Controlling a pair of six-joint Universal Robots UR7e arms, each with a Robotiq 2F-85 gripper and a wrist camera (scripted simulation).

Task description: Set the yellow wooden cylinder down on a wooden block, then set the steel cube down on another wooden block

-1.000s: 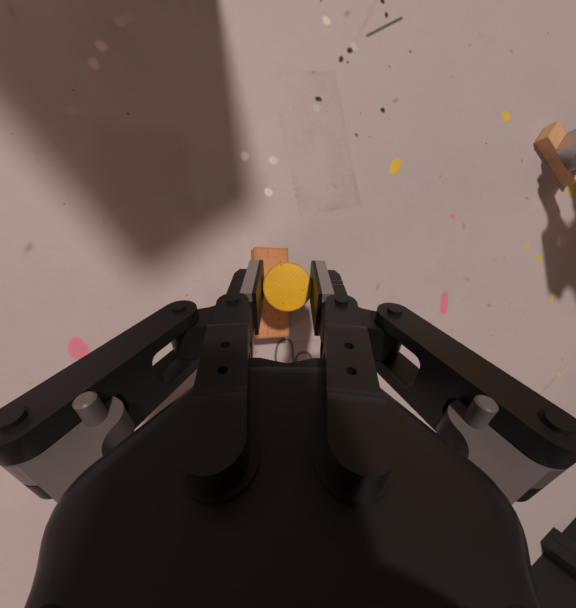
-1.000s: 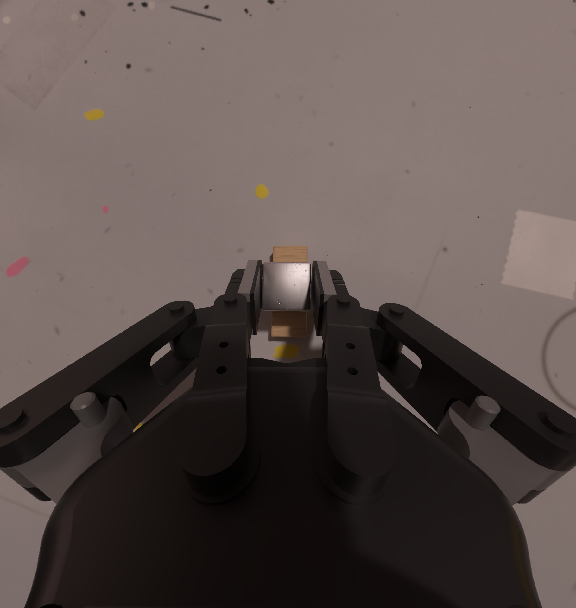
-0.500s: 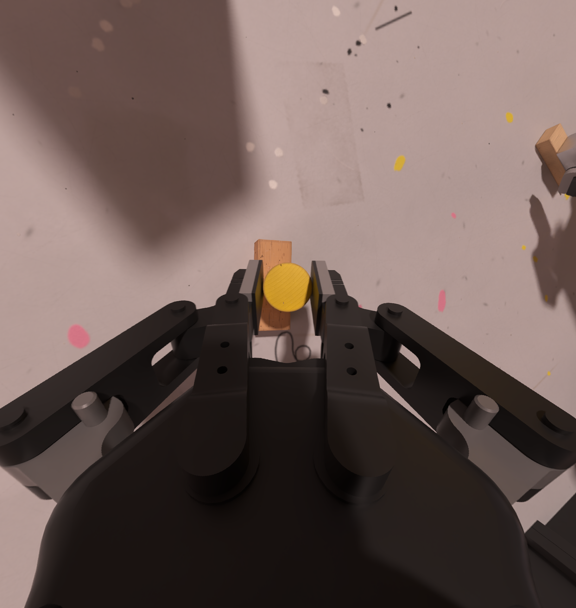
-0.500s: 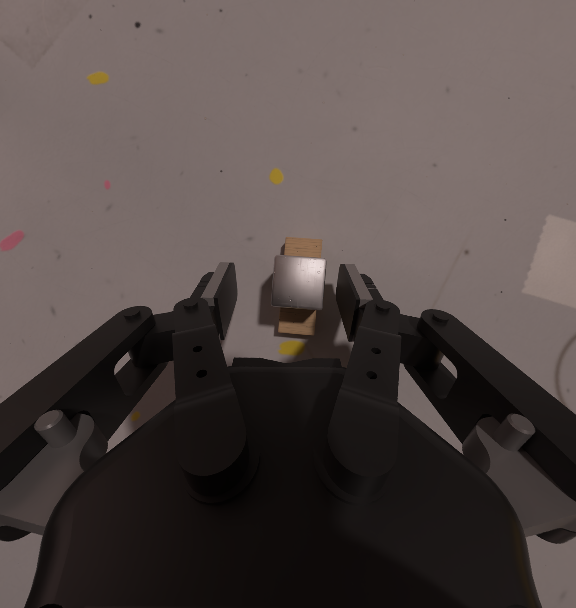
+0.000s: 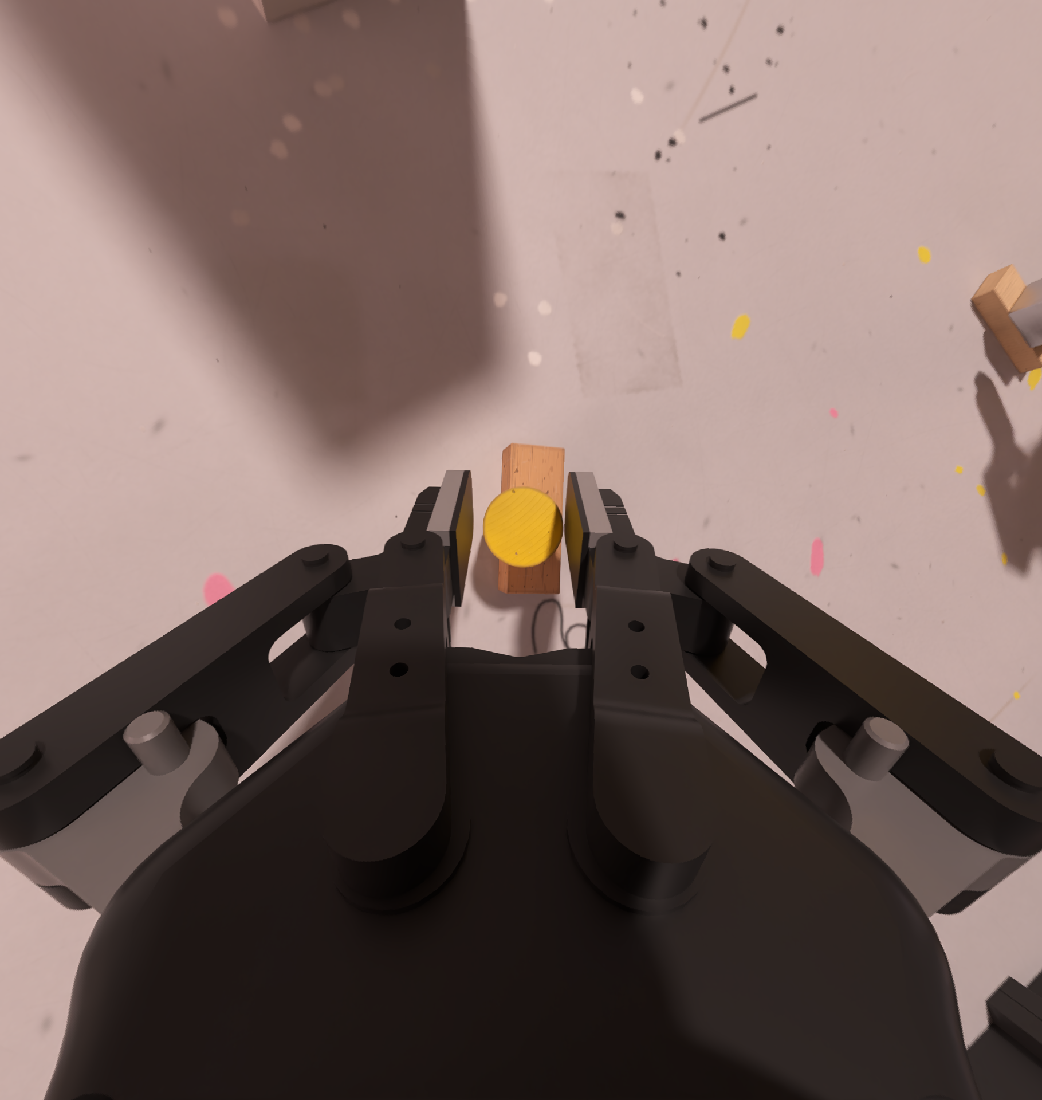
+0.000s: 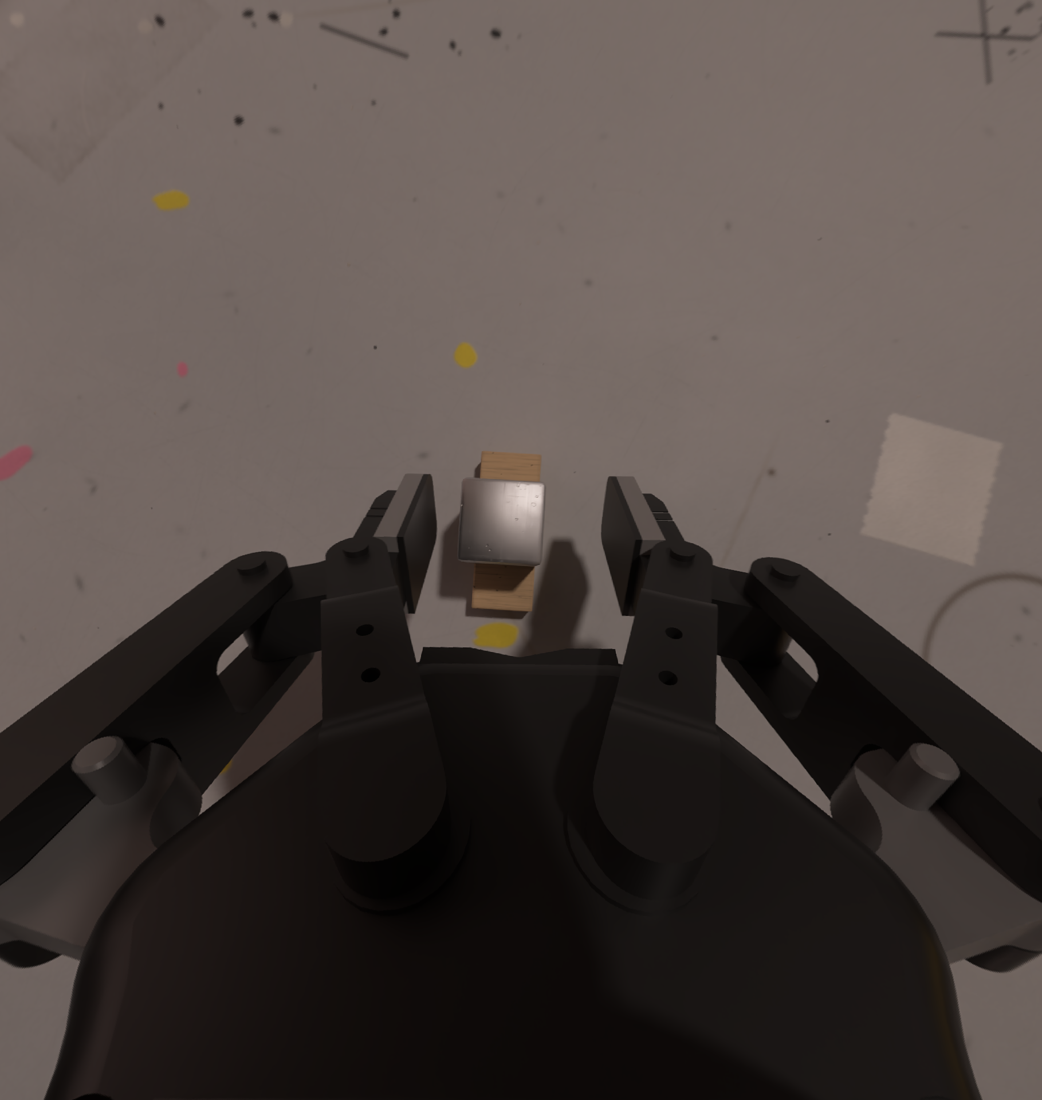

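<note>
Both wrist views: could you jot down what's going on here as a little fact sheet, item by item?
yellow cylinder: stands on a wooden block
left gripper: open, small gaps either side of the cylinder
steel cube: sits on another wooden block
right gripper: open wide, clear of the cube
tabletop: pale, flecked with yellow, pink and black spots
</note>
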